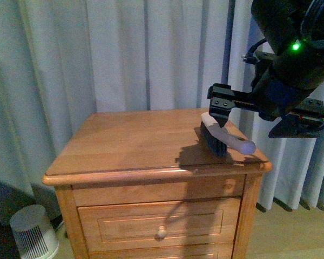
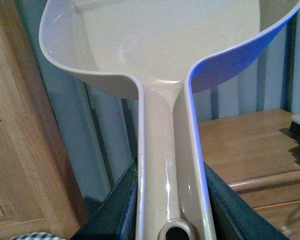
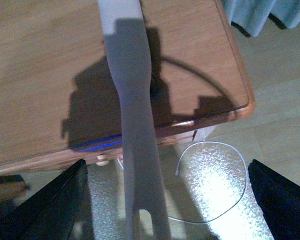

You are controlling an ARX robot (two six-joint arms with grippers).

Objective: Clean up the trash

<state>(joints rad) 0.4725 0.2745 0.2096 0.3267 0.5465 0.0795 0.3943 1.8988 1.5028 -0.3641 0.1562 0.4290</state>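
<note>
Dustpan (image 2: 155, 40) held, brush (image 1: 216, 140) loose

Left gripper (image 2: 171, 210) clamps the beige dustpan's handle. Brush lies on the nightstand's (image 1: 135, 140) right side; right gripper (image 1: 252, 127) hangs above it, fingers wide apart. Where the trash is, I cannot tell.

A brush (image 1: 232, 141) lies on the right side of the cabinet (image 1: 135, 140) top, near its right edge. Curtains (image 1: 124, 54) hang behind the cabinet, and a small round appliance (image 1: 35, 233) stands on the floor to its left. The dustpan (image 2: 160, 40) handle sits between the left gripper (image 2: 170, 172) fingers.
</note>
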